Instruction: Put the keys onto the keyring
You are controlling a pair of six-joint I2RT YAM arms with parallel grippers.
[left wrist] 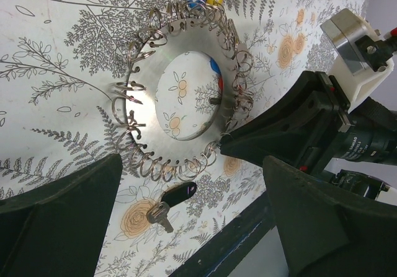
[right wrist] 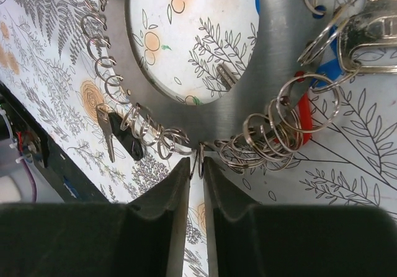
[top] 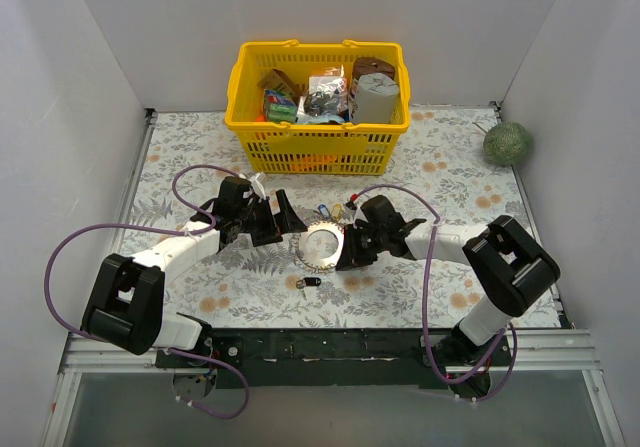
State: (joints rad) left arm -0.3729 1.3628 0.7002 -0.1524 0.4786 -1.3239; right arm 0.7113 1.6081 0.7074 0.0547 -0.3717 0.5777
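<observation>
On the flowered table (top: 180,167), just in front of the yellow basket (top: 318,147), the keyring (top: 323,247) lay flat, its rim crowded with small wire loops (right wrist: 273,128). The right gripper (right wrist: 197,162) had its fingers nearly together, pinching one loop at the rim's near edge. The left gripper (top: 283,217) hung wide open and empty beside the keyring's left side. A black key (left wrist: 177,196) lay loose on the table just near of the keyring, held by neither arm.

The likely trouble was that thin pinch. A single springy loop could twist or slip out between the fingers, and any pull might drag the whole keyring across the table and over the black key. The loops sat packed and overlapping, so two could be caught at once. The key was small and flat, and the left fingers might push it away instead of picking it up.
</observation>
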